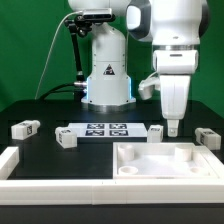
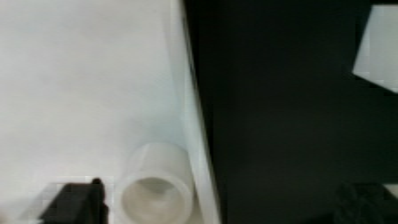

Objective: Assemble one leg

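Note:
Several white legs with tags lie on the black table: one point(image 1: 157, 131) just to the exterior view's left of my gripper, one point(image 1: 208, 137) at the right, and two point(image 1: 67, 138) point(image 1: 25, 127) at the left. My gripper point(image 1: 172, 126) hangs over the far rim of the large white panel point(image 1: 160, 160), holding nothing. In the wrist view my gripper point(image 2: 222, 205) is open, its dark fingertips point(image 2: 75, 200) wide apart. Between them are the panel's edge point(image 2: 89, 100) and a round white post point(image 2: 157, 188).
The marker board point(image 1: 105, 129) lies in front of the robot base point(image 1: 107, 75). A white raised border point(image 1: 60, 187) runs along the front and left of the table. A blurred white shape point(image 2: 377, 45) shows in the wrist view across the black table.

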You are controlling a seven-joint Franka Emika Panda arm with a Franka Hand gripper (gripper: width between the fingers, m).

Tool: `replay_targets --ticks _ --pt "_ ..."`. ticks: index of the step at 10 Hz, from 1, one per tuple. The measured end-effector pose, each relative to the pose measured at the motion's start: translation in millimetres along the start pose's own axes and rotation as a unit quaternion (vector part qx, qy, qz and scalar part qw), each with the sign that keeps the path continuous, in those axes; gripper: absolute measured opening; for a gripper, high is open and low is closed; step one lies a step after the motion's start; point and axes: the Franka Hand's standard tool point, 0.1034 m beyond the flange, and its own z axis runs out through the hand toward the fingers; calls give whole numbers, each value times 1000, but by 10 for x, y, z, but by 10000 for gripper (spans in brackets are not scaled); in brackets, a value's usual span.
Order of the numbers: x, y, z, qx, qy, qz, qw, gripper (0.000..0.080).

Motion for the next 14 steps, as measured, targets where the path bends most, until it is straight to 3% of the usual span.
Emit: replay_targets --ticks 2,4,5,6,8,9,11,13,14 --pt "-38 2 37 3 -1 -2 1000 649" --pt "-41 -31 61 8 3 130 991 649" --pt "10 -159 75 4 19 271 962 649" --pt "51 -314 109 9 16 313 949 649" --pt "259 -460 129 20 22 475 879 649" --pt "358 -509 122 23 22 511 859 649" --pt "549 -549 80 36 25 632 774 649" --pt "539 -565 90 40 20 636 771 649" --pt "518 -575 91 47 2 631 774 649"
